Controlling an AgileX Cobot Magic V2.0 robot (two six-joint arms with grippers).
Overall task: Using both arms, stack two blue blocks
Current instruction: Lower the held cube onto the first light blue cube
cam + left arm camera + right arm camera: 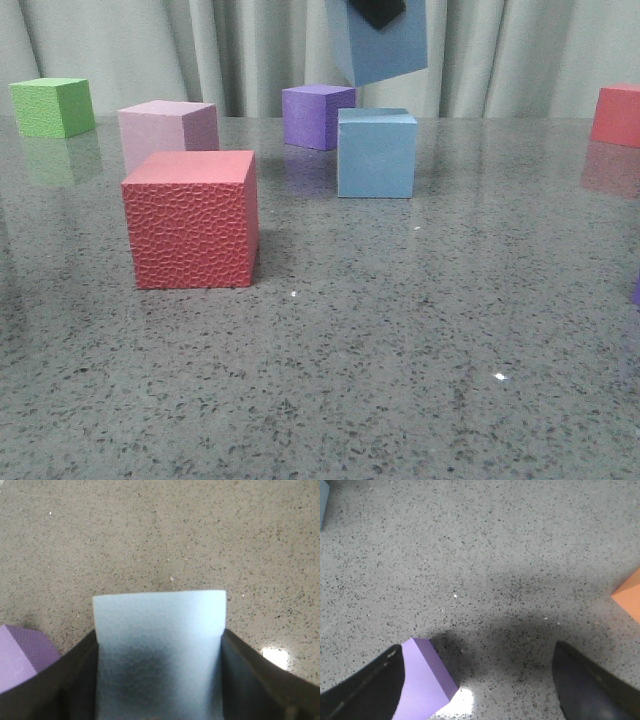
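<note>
One blue block (pixel 376 153) stands on the table, just right of centre and towards the back. The second blue block (pixel 385 45) hangs tilted in the air above it, apart from it, under a black gripper part (pixel 378 10). In the left wrist view this block (pixel 160 625) fills the gap of my left gripper (pixel 160 635), whose black fingers (pixel 65 680) press both its sides. My right gripper (pixel 480 690) is open over bare table, with nothing between its fingers (pixel 590 685). Neither blue block is clear in the right wrist view.
A red textured cube (pixel 192 218) sits front left, with a pink cube (pixel 166 130) and a green cube (pixel 52 106) behind it. A purple cube (pixel 317 115) stands behind the blue block, a red cube (pixel 617 115) far right. Beside my right gripper lie a purple cube (pixel 422 685) and an orange cube (pixel 630 597).
</note>
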